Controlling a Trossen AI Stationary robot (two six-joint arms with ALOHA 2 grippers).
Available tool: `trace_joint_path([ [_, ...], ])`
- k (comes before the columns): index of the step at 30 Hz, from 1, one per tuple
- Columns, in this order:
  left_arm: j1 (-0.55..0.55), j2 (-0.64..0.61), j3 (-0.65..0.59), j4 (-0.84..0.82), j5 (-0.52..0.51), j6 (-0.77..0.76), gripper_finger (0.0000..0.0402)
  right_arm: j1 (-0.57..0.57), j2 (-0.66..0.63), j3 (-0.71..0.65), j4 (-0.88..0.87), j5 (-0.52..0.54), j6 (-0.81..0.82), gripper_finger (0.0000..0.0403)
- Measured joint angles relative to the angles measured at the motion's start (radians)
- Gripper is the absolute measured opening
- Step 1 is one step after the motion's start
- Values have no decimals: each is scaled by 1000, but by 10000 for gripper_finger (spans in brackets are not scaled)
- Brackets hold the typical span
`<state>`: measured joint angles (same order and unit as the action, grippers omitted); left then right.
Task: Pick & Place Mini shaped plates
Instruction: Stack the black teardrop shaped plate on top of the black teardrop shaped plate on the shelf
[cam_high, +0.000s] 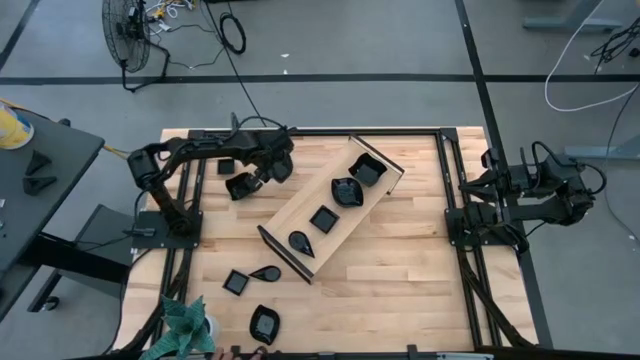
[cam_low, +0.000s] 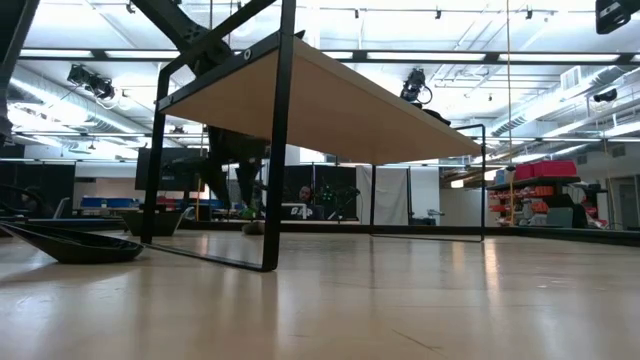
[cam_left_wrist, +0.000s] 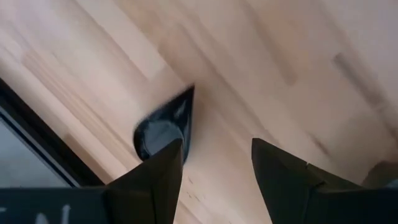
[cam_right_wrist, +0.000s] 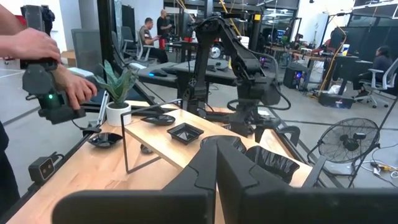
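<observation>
Wooden table (cam_high: 400, 260) held a teardrop plate (cam_left_wrist: 163, 127), tip pointing away from the rail; left gripper (cam_left_wrist: 214, 165) hovered over it, fingers apart; right gripper (cam_right_wrist: 214, 171) closed, parked.

arms (cam_high: 200, 155): black, jointed | end effector (cam_left_wrist: 214, 168) fingers: dark, wedge-shaped

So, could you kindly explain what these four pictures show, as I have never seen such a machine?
They show one table with two robot arms. The overhead picture shows it all: the left gripper hangs open, holding nothing, above a black mini plate, which its wrist camera shows partly behind the left finger. The right gripper waits shut at the table's edge. A wooden tray holds four plates; three more lie near a potted plant. The low picture looks across the tabletop. A person's hand shows in the right wrist picture.
</observation>
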<state>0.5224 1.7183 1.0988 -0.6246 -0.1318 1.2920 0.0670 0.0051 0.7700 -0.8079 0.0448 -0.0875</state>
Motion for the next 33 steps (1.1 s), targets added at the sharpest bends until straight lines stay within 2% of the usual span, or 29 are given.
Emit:
trace_joint_path([
  [10,8,56,0,97,-80,-5,195,0,0,0,0,0,0,10],
  [21,18,59,0,132,-26,-4,195,0,0,0,0,0,0,10],
  [33,18,142,0,140,-53,-5,190,0,0,0,0,0,0,10],
])
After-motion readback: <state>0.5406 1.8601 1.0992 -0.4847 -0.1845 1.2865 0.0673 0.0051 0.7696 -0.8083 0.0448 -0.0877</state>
